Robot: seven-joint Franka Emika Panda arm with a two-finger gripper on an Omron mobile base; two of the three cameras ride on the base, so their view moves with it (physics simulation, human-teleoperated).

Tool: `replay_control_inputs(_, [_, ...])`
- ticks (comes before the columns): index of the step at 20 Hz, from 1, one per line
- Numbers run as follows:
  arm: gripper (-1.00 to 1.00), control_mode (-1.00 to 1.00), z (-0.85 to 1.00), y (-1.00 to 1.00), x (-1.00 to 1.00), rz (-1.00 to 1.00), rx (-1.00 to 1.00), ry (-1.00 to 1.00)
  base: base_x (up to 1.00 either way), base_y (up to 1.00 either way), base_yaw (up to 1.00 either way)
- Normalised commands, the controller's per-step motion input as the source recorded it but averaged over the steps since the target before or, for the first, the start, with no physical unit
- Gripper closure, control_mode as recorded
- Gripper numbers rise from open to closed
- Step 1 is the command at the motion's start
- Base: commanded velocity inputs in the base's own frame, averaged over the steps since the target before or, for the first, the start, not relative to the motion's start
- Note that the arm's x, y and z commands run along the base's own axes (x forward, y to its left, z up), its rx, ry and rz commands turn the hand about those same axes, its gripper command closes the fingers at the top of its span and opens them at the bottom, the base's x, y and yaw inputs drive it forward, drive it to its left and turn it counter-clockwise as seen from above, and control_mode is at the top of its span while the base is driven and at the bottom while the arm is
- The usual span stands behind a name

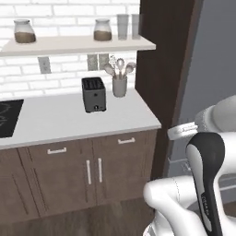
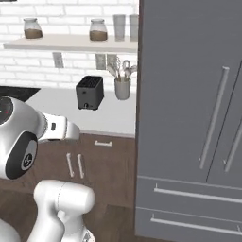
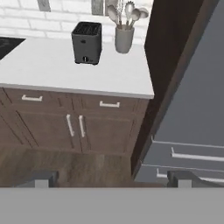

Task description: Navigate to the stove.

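We take the black toaster (image 1: pixel 94 94) as our landmark: it stands upright on the white counter (image 1: pixel 60 120), near the white brick back wall. The stove (image 1: pixel 9 117) lies well to the toaster's left, set flat into the same counter; in the left base view we see just its right part, a glossy black slab with thin grey ring marks, cut off by the picture's left edge. In the hand view its black corner (image 3: pixel 8 45) shows at the far left, again well apart from the toaster (image 3: pixel 86 42).

Just to the right of the toaster stands a grey utensil holder (image 1: pixel 119 85) with spoons sticking up from it. Above the toaster runs a pale wall shelf (image 1: pixel 78 45) carrying two glass jars with brown contents, one (image 1: pixel 24 31) toward its left end and one (image 1: pixel 102 30) almost over the toaster, with two grey cups (image 1: pixel 122 26) beside the latter. Below the toaster are brown wooden cabinet doors (image 1: pixel 92 170) and drawers with pale handles. To the right of the toaster, past the counter's end and a dark wooden panel (image 1: pixel 161 69), stands the grey refrigerator (image 2: pixel 189 118) with long vertical handles and two drawers at its foot.

Our gripper (image 3: pixel 111 180) shows at the bottom of the hand view: its two dark fingertips (image 3: pixel 41 179) stand wide apart with nothing between them, looking toward the cabinets under the toaster.
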Motion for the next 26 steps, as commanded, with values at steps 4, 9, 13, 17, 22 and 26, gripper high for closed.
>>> replay_control_inputs(4, [-1.0, 1.0, 0.0, 0.0, 0.0, 0.0, 0.0, 0.0, 0.05, 1.0, -0.08])
replay_control_inputs(9, [-1.0, 1.0, 0.0, 0.0, 0.0, 0.0, 0.0, 0.0, 0.07, 1.0, -0.07])
replay_control_inputs(13, [-1.0, 1.0, 0.0, 0.0, 0.0, 0.0, 0.0, 0.0, 0.08, 1.0, -0.06])
replay_control_inputs(17, [-1.0, 1.0, 0.0, 0.0, 0.0, 0.0, 0.0, 0.0, 0.16, 1.0, -0.05])
replay_control_inputs(22, [-1.0, 1.0, 0.0, 0.0, 0.0, 0.0, 0.0, 0.0, 0.27, 1.0, -0.05])
replay_control_inputs(26, [-1.0, 1.0, 0.0, 0.0, 0.0, 0.0, 0.0, 0.0, 0.44, 1.0, -0.04])
